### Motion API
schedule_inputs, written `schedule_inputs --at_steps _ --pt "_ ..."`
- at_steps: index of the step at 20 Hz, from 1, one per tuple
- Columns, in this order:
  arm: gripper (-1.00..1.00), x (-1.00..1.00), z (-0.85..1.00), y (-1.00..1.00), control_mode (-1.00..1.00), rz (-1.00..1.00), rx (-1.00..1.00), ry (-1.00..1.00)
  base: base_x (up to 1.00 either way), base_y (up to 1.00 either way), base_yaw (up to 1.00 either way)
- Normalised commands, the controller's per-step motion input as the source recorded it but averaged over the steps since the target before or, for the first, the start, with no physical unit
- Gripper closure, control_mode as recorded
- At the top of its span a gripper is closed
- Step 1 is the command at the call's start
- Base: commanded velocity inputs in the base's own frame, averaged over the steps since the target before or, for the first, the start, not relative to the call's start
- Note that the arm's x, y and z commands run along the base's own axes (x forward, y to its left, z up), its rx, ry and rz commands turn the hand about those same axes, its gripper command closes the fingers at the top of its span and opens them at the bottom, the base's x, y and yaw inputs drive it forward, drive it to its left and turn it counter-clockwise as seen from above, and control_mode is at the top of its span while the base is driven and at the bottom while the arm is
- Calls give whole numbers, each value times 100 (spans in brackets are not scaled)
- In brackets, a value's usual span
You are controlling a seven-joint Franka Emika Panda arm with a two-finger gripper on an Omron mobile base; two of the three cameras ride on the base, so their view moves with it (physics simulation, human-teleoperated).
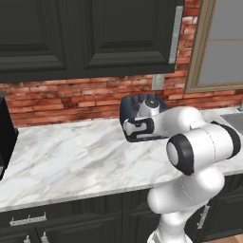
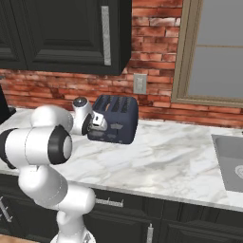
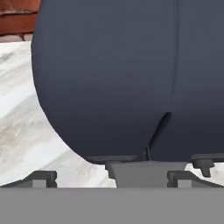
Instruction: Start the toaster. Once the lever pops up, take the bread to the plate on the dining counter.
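Observation:
The dark navy toaster (image 1: pixel 131 108) (image 2: pixel 121 118) stands on the marble wall counter (image 1: pixel 71 156) against the brick wall. My gripper (image 3: pixel 109 178) is right up against its rounded side (image 3: pixel 109 78), and my hand (image 2: pixel 97 122) covers part of that side in both base views. The jaws stand open, one fingertip (image 3: pixel 40 177) wide to the left and the other (image 3: pixel 181 177) to the right. A flat grey tab (image 3: pixel 146 168) low on the toaster sits between them, nearer the right one. The bread is hidden. The plate and the dining counter are out of view.
Black upper cabinets (image 1: pixel 90 33) hang over the counter. A wall outlet (image 2: pixel 139 83) is behind the toaster and a window (image 2: pixel 213 52) to its right. A sink (image 2: pixel 230 161) is set into the counter at the right. A tall black appliance (image 1: pixel 5 137) stands at the far left.

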Motion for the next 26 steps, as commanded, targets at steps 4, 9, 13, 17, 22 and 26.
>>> schedule_inputs --at_steps 4,9,13,17,22,26 --pt "-100 0 14 -7 -100 0 0 -9 0 0 0" --pt "-100 0 9 -12 -100 0 0 -7 0 0 0" --pt "-100 -3 11 -10 -100 0 0 -9 0 0 0" --pt "-100 0 12 -3 -100 0 0 -8 0 0 0" --pt "-100 0 10 0 -100 0 -4 -3 0 0 0" --pt "-100 0 5 0 -100 0 -6 -4 0 0 0"
